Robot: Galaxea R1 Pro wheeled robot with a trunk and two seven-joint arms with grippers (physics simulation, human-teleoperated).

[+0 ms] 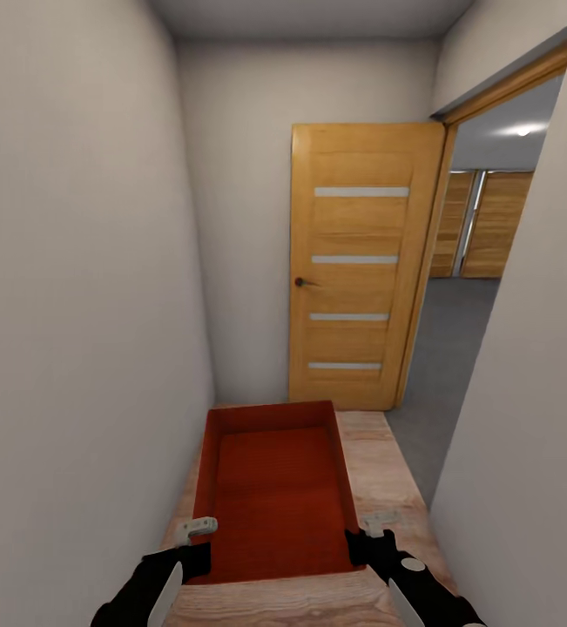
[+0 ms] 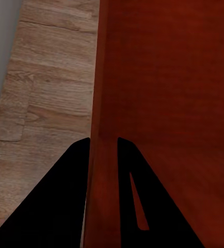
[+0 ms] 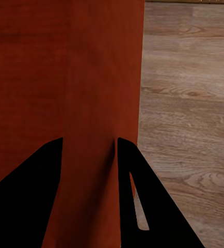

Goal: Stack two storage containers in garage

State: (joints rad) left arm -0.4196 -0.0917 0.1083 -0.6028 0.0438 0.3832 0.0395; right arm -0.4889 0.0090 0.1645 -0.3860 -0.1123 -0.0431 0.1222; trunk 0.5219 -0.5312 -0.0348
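I hold one orange-red storage container (image 1: 274,488) out in front of me, low over light wood planks (image 1: 379,470) in a narrow hallway. My left gripper (image 1: 203,547) is shut on its left wall near the close corner. My right gripper (image 1: 363,538) is shut on its right wall. In the left wrist view the gripper (image 2: 102,150) straddles the thin red wall (image 2: 99,93). The right wrist view has the gripper (image 3: 89,147) clamped over the container wall (image 3: 101,77) in the same way. The bin is empty. The other container is out of view.
White walls close in at the left (image 1: 74,348) and right (image 1: 527,453). Ahead stands an open wooden door (image 1: 357,261) against the end wall. Beside it a doorway on the right opens onto a room with dark grey flooring (image 1: 453,348) and wooden panels (image 1: 492,222).
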